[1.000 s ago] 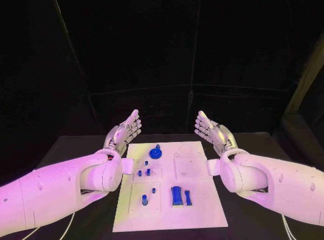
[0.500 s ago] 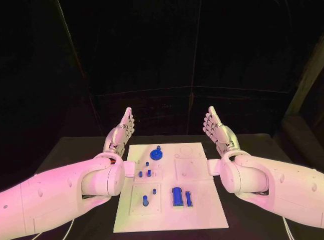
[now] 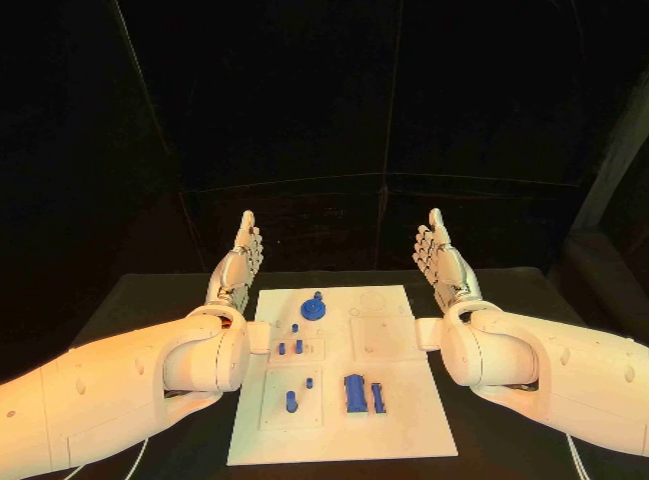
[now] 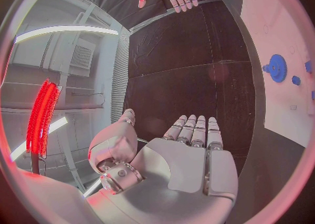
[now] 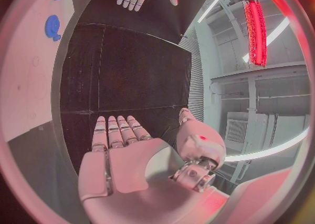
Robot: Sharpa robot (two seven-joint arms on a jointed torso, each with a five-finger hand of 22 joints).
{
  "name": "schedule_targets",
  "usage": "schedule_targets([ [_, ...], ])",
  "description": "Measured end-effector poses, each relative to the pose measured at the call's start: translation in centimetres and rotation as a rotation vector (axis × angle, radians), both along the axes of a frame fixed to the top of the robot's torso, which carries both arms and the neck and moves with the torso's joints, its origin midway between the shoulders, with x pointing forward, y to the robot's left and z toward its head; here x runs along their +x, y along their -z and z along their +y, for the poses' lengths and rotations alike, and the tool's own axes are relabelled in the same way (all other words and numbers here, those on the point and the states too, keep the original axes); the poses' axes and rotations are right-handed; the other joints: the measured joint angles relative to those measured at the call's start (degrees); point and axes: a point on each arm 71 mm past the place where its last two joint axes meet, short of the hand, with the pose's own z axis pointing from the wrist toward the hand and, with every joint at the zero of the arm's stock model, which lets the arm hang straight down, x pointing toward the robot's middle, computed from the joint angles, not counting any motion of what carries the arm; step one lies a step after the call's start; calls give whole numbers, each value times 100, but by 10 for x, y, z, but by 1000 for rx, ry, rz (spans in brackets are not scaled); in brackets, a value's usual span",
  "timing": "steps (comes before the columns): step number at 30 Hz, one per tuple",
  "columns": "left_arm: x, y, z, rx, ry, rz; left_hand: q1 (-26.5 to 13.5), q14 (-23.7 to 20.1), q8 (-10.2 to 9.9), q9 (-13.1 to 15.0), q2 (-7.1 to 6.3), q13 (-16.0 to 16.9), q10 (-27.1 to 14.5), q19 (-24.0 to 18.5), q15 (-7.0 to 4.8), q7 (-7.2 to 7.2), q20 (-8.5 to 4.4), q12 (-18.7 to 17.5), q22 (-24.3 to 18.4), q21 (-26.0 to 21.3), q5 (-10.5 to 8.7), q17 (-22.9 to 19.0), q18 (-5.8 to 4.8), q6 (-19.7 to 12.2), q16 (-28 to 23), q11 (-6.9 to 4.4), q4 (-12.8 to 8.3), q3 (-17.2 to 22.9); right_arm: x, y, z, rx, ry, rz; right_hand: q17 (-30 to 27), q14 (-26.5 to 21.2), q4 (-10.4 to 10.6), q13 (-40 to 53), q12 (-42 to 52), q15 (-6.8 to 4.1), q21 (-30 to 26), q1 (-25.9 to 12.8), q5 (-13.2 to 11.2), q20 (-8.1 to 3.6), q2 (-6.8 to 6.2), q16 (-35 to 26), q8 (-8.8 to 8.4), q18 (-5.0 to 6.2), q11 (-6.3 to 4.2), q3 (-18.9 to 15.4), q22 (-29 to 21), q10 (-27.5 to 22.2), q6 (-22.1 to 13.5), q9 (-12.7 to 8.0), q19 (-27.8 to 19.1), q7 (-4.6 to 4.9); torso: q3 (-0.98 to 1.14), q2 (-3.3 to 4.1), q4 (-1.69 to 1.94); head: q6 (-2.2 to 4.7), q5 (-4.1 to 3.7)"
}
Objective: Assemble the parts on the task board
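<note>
- The left hand (image 3: pixel 238 262) is raised beside the far left corner of the task board (image 3: pixel 411 410), fingers straight, side by side and pointing up and away; it holds nothing.
- The right hand (image 3: pixel 442 262) mirrors it at the far right corner, fingers (image 5: pixel 118 129) straight and close together, palm bare.
- The task board lies between and nearer than both sets of fingertips. A blue gear (image 3: pixel 313 307) sits just inward of the left hand's wrist. Small blue pegs (image 3: pixel 288 347) lie nearer still, and a larger blue block (image 3: pixel 356 392) nearest of all.
- This pose fits either hands parked ahead of a pick or hands drawn back once the parts are seated; whether each part sits fully home cannot be told.
- Judgement: any reach should bring fingertips back and down over one part, approaching from above so neighbouring pegs stay undisturbed.
</note>
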Motion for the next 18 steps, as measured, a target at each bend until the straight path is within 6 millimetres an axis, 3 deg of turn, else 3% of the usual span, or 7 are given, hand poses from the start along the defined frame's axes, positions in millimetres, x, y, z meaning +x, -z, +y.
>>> schedule_targets([
  [2, 0, 0, 0, 0, 0, 0, -55, -32, 0, 0, -16, 0, -49, -117, 3, 2, -5, 0, -9, 0, 0, 0, -82, -39, 0, -15, 2, -6, 0, 0, 0, 0, 0, 0, 0, -52, 0, 0, 0, 6, 0, -85, 0, -14, -1, 0, 0, 0, 0, 0, 0, -74, -56, 0, -48, 5, 0, 0, -1, 0, 0],
  [6, 0, 0, 0, 1, -1, -1, -156, -178, 0, 0, -8, 1, -133, -260, 5, 7, -9, 0, -20, 0, 0, 0, -82, -113, 0, -8, -1, -31, 0, 0, 0, 0, 1, 0, 0, -150, 0, 1, 0, 1, 0, -216, 0, -7, -7, 0, 0, 1, -3, 0, 0, -166, -147, 0, -146, 2, 0, 0, 0, 0, 0],
  [8, 0, 0, 0, 2, -2, -1, -211, -313, 0, 1, 14, 1, -161, -297, 5, 1, -9, 0, -24, 0, 0, 0, -82, -227, 0, -3, -1, -31, 0, 0, 0, 0, 1, 0, 0, -648, 0, -1, 0, 1, 0, -561, 0, -4, -7, 1, 0, 2, -3, 0, 0, -659, -610, 0, -626, 5, -1, 0, -1, 0, 0],
  [11, 0, 0, 0, 2, -2, -1, -408, -548, 0, 1, -5, 1, -590, -414, 5, 0, -13, 0, -32, 0, 0, -1, -82, -578, 0, -3, -1, -31, 0, 0, 0, 0, 2, 0, 0, -795, 0, -2, 0, 1, 0, -1058, 0, -8, -6, 1, 0, 2, 0, 0, -2, -792, -680, 1, -751, 2, -1, 0, -1, 0, 0],
  [13, 0, 0, 0, 3, -2, -1, -863, -603, 0, 1, -2, 0, -712, -430, 5, -1, -17, 0, -36, 0, 0, -3, -82, -655, 0, -3, -1, -31, 0, 0, 0, 0, 2, 0, 1, -794, 0, -3, 0, 1, 0, -1078, 0, -8, -3, 1, 0, 2, 0, 0, -4, -792, -680, 1, -751, 2, -1, 0, 0, 0, 0],
  [18, 0, 0, 0, 3, -3, -2, -909, -603, 0, 2, -6, -3, -713, -430, 5, -1, -18, 0, -37, 0, 0, -4, -82, -655, 0, -3, -1, -31, 0, 0, 0, 1, 3, 0, 1, -794, 0, -4, 0, 1, 0, -1084, 0, -8, -9, 1, 0, 1, 0, 0, -4, -792, -680, 1, -751, 2, -1, -1, 0, 0, 0],
])
